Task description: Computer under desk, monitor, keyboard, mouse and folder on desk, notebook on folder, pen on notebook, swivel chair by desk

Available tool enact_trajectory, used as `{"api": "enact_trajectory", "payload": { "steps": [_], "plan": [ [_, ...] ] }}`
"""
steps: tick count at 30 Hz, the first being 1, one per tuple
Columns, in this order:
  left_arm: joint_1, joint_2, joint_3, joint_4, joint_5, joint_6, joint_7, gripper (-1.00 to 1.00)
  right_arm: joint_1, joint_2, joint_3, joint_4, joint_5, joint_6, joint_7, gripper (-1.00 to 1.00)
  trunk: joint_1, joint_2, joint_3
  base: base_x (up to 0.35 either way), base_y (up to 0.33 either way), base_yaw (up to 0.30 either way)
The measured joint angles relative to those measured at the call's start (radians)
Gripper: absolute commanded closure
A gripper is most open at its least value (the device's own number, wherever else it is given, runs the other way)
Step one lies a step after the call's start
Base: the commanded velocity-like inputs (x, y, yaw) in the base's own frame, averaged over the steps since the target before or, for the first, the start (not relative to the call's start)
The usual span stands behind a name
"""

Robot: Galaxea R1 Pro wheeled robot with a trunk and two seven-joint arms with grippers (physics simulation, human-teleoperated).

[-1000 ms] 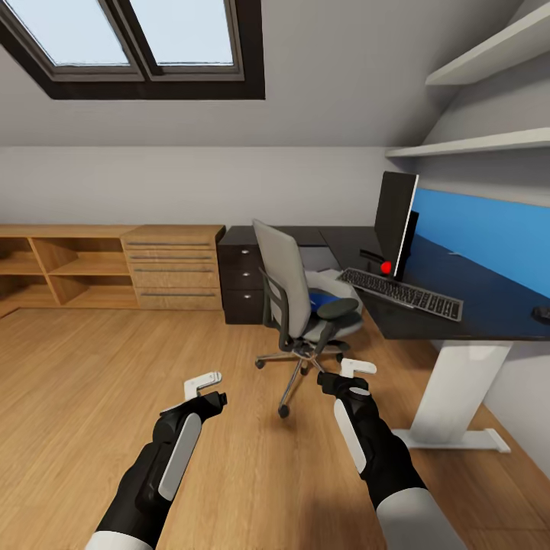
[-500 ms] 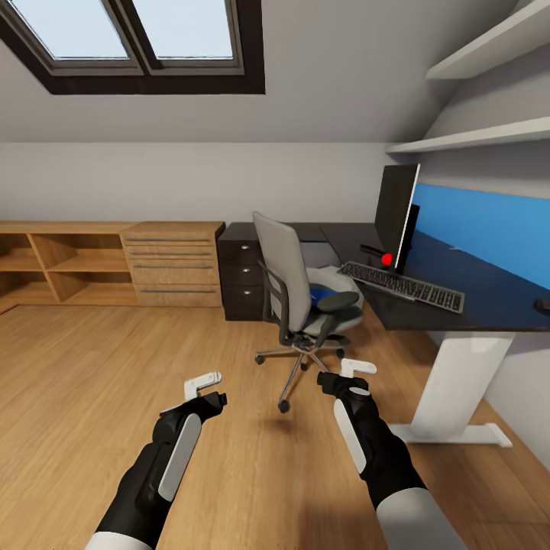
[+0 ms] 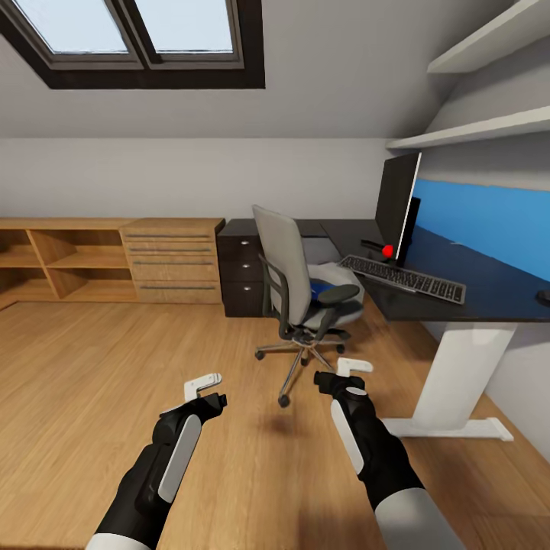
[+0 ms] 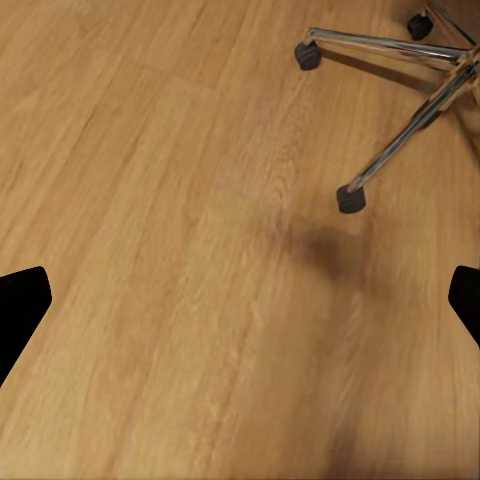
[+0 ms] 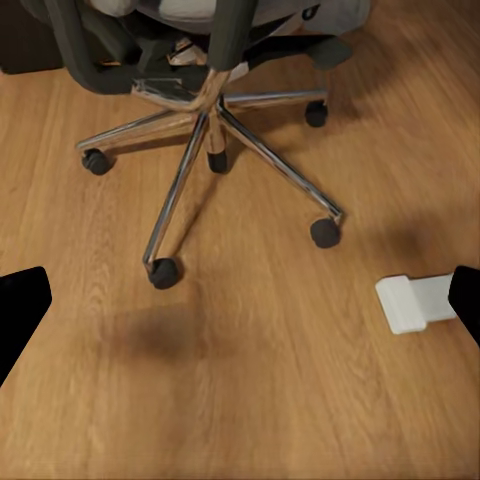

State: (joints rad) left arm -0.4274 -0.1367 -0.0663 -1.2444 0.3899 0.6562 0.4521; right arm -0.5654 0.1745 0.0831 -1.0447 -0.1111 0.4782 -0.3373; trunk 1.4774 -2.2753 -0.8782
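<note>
The grey swivel chair [image 3: 284, 269] stands on the floor in front of the black desk [image 3: 489, 298], turned partly away from me. A blue folder [image 3: 321, 289] lies on its seat. On the desk the monitor [image 3: 397, 205] stands edge-on, with the keyboard [image 3: 403, 278] in front of it. The mouse [image 3: 544, 296] sits at the view's right edge. My left gripper [image 3: 205, 384] and right gripper [image 3: 353, 370] hang open and empty over the floor, short of the chair. The chair's chrome base [image 5: 210, 120] is close ahead of the right gripper. The computer, notebook and pen are hidden.
A black drawer unit [image 3: 241, 275] and light wooden cabinets [image 3: 107, 260] line the far wall. A blue panel [image 3: 489, 218] runs behind the desk, under white shelves [image 3: 489, 126]. The desk's white leg [image 3: 458, 374] and foot [image 5: 415, 302] stand right of my right arm. A small red ball [image 3: 388, 250] sits by the monitor.
The whole view has shifted slightly, so the camera has moved. The right gripper sits a little further left and lower. The chair and the things on the desk stay put.
</note>
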Motion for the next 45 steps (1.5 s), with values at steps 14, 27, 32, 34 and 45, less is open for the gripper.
{"api": "enact_trajectory", "payload": {
  "steps": [14, 27, 32, 34, 45],
  "plan": [
    [0.000, -0.002, 0.000, 0.000, 0.000, 0.000, 0.000, -1.00, 0.000, 0.000, 0.012, 0.000, 0.000, -0.001, -0.001, -1.00, 0.054, -0.098, -0.057, 0.000, 0.000, 0.000],
    [0.014, 0.000, -0.002, 0.000, -0.001, -0.004, -0.004, -1.00, 0.000, 0.000, 0.012, 0.017, 0.007, -0.042, 0.004, -1.00, 0.065, -0.119, -0.068, 0.002, 0.000, 0.000],
    [0.015, 0.000, -0.002, 0.000, -0.001, -0.006, -0.005, -1.00, 0.000, 0.000, 0.011, 0.095, 0.013, -0.117, 0.003, -1.00, 0.065, -0.119, -0.068, 0.149, -0.046, 0.000],
    [0.015, 0.000, -0.002, 0.000, -0.002, -0.006, -0.008, -1.00, -0.001, 0.000, 0.011, 0.130, 0.015, -0.163, 0.003, -1.00, 0.065, -0.119, -0.068, 0.263, -0.098, 0.000],
    [0.057, 0.000, -0.054, -0.056, -0.005, -0.011, -0.008, -1.00, -0.003, -0.007, 0.008, 0.270, 0.106, -0.412, 0.001, -1.00, 0.065, -0.119, -0.068, 0.152, -0.063, 0.000]
  ]
}}
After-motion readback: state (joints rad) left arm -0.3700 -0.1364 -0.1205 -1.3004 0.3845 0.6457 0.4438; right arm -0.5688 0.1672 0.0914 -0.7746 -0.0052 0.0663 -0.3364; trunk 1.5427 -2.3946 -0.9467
